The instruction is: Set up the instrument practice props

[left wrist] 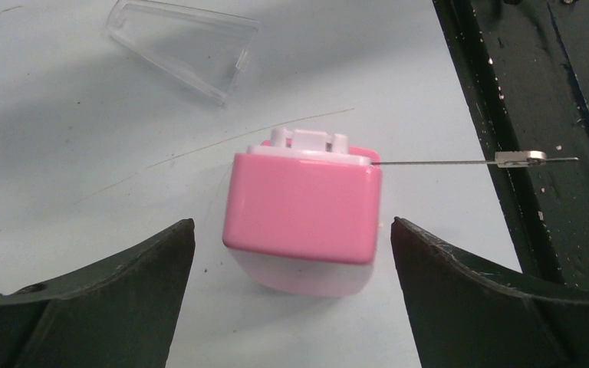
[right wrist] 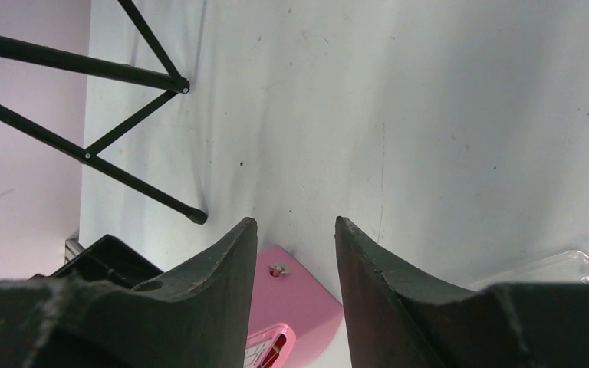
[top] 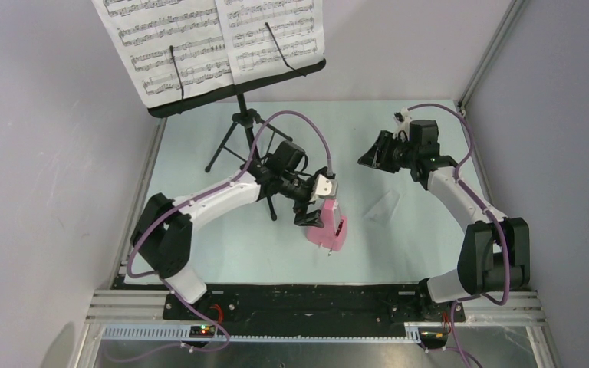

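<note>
grey walls (top: pixel 46 153) close in your pale blue-green table (top: pixel 222 245). at the far left the music stand (top: pixel 238 87) is upright on its tripod, desk facing the near edge, with sheet-music pages (top: pixel 199 38) spread across it. your left gripper (top: pixel 316 213) hangs wide open astride the metronome (top: pixel 330 234), touching nothing. your right gripper (top: pixel 368 159), far right, is parted narrowly and empty. the pink metronome sits mid-table, long axis roughly far to near, its thin pendulum rod (left wrist: pixel 437 162) poking toward the near rail (top: pixel 314 295). its clear cover (top: pixel 382 205) lies flat just right of it.
</note>
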Motion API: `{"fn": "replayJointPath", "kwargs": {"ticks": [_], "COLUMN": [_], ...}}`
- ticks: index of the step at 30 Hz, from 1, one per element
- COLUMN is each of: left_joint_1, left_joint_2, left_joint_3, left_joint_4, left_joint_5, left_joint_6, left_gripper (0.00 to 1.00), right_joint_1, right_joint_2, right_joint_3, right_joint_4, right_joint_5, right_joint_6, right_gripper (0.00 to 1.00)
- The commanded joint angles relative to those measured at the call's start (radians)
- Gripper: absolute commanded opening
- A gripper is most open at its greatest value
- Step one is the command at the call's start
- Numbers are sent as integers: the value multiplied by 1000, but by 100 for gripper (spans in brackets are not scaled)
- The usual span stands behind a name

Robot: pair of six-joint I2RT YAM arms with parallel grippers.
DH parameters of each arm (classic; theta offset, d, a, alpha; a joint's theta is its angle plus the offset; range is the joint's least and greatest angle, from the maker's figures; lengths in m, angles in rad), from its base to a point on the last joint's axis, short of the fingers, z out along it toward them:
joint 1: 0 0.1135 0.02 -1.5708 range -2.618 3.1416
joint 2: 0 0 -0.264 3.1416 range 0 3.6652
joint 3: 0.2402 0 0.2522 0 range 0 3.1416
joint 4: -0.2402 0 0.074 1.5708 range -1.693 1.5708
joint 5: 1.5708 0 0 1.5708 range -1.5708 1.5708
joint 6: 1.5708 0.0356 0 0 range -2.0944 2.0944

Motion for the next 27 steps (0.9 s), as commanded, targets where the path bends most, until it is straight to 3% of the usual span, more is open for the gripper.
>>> {"fn": "replayJointPath", "kwargs": {"ticks": [1, 7, 14, 16, 17, 19, 27], "left_joint_1": [4, 5, 5, 3, 3, 3, 2], "left_joint_2": [-92, -167, -292, -344, -386, -463, -850], "left_joint_3": [-44, -97, -142, -164, -184, -220, -392], "left_joint_4": [2, 4, 2, 4, 6, 9, 32], "left_joint_5": [-31, -101, -161, -186, -209, -242, -429], "left_joint_6": [-17, -49, -152, -196, -231, -286, -539], "left_gripper": [100, 100, 100, 100, 100, 100, 100], "right_joint_1": [-6, -14, -48, -64, -77, -101, -169], "right_joint_2": [-35, -63, -109, -116, -117, -131, -221], "right_joint_3": [28, 27, 28, 27, 28, 27, 27], "right_joint_4": [-3, -24, -19, -8, -3, 6, 2], "right_joint_5": [39, 79, 124, 110, 98, 76, 100], "right_joint_6": [13, -6, 14, 21, 18, 18, -18], "right_gripper": [47, 51, 64, 73, 88, 98, 100]}}
